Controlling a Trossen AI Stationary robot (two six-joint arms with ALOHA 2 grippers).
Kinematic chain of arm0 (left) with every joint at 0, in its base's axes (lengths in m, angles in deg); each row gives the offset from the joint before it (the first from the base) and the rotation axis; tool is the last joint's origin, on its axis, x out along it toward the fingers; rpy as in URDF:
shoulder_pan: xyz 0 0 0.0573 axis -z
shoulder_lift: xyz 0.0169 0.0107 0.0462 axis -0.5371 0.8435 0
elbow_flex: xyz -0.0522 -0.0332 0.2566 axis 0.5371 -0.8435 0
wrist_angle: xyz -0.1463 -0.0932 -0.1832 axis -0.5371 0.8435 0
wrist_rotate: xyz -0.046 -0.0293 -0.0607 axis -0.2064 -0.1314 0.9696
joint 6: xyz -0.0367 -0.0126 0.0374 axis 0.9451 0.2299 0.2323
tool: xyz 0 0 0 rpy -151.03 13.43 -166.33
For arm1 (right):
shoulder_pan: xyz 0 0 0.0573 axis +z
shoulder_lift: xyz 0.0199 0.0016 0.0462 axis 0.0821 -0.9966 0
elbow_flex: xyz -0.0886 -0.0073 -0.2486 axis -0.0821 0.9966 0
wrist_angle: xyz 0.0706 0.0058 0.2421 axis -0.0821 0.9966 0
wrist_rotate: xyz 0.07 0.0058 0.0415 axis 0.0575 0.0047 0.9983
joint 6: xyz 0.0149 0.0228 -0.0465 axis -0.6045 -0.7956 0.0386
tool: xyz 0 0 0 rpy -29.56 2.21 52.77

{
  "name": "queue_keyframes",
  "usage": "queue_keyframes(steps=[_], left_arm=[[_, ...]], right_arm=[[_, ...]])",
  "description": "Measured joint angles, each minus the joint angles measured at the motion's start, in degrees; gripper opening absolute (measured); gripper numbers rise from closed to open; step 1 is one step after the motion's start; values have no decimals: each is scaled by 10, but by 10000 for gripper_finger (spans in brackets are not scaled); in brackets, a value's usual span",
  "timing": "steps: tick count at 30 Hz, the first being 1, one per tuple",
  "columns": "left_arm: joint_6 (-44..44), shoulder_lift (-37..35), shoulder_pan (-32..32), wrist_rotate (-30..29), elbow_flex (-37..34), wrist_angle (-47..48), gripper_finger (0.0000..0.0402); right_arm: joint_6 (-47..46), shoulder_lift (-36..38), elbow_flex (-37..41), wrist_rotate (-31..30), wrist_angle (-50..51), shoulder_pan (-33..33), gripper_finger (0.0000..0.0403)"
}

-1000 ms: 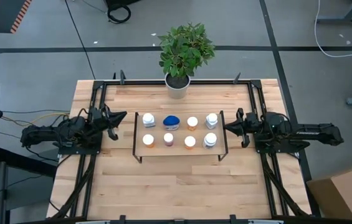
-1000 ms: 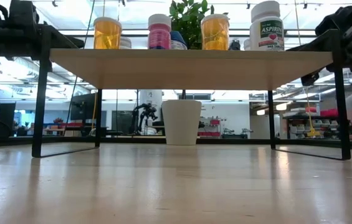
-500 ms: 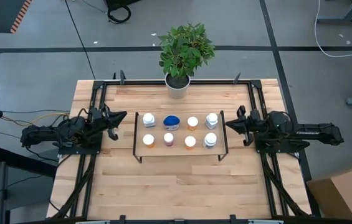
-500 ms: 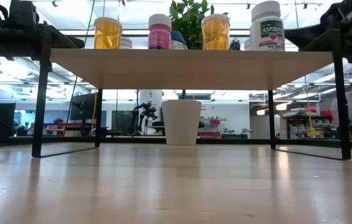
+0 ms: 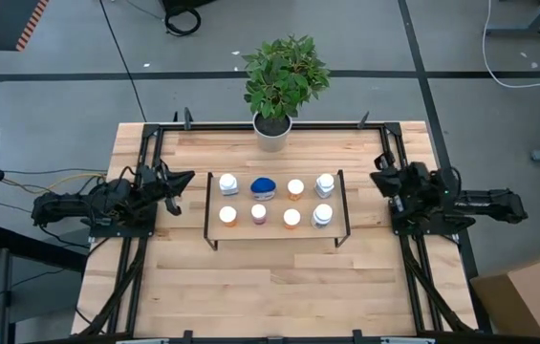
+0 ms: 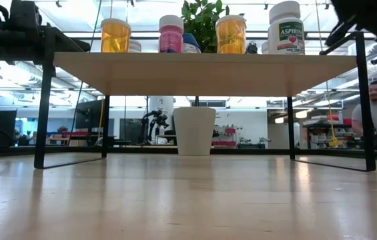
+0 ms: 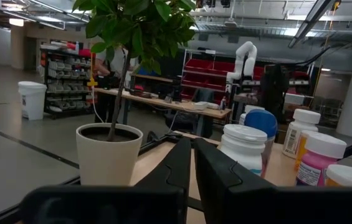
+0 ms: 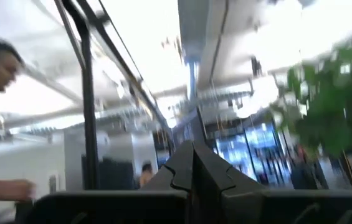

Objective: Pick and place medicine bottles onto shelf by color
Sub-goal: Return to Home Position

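Observation:
The light-wood shelf (image 5: 274, 232) stands mid-table on thin black legs. Several medicine bottles stand on it in two rows: a white one (image 5: 228, 183), the blue oval one (image 5: 264, 185), orange ones (image 5: 295, 187) (image 5: 227, 216) and a pink-bodied one (image 6: 171, 33). My left gripper (image 5: 189, 178) is shut, left of the shelf, pointing about level at it. My right gripper (image 5: 380, 178) is shut, right of the shelf, tipped upward toward the ceiling. Neither gripper holds anything.
A potted plant in a white pot (image 5: 272, 132) stands at the table's far edge, behind the shelf. Bare tabletop (image 5: 279, 282) lies in front of the shelf. Black frame rails (image 5: 150, 153) run along the table's sides. A person (image 6: 375, 117) is in the room behind.
My right gripper has tipped its fingers upward and risen, and its fingertips have drawn back from the shelf toward the table's right edge. It has stayed shut. The bottles and shelf have not moved.

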Motion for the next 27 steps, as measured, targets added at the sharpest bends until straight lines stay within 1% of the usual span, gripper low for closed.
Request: queue_keyframes(steps=[4,8,19,27], left_arm=[[0,0,0,0,0,0,34],[0,0,0,0,0,0,36],[0,0,0,0,0,0,23],[0,0,0,0,0,0,35]], right_arm=[[0,0,0,0,-66,0,11],[0,0,0,0,-101,0,11],[0,0,-25,0,-104,0,11],[0,0,-81,0,-103,0,11]])
